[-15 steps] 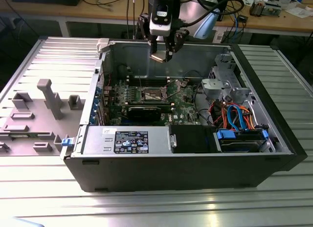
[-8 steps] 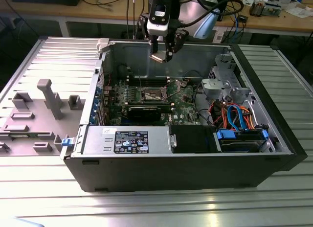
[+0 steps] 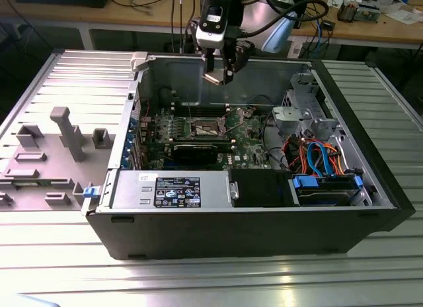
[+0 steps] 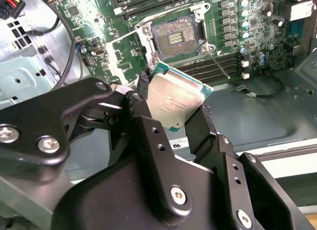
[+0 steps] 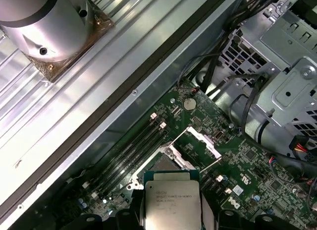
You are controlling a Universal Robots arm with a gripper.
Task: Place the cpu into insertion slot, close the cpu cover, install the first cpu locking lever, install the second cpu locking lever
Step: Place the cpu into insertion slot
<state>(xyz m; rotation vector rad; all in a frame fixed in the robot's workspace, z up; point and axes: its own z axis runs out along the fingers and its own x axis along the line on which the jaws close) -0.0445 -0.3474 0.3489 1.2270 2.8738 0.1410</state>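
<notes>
Black fingers (image 4: 200, 128) of the end effector (image 4: 174, 98) are clenched on two opposite edges of the cpu (image 5: 172, 202), holding it high over the far side of the open computer case (image 3: 251, 221). I judge the first step to be in hand. The insertion slot (image 4: 173, 37) lies bare below, slightly nearer, with its cpu cover (image 5: 197, 141) swung open. Seating calls for squaring the chip's edges to the socket and a level descent. Its metal top faces up, and being nearly square it has no clear long axis.
</notes>
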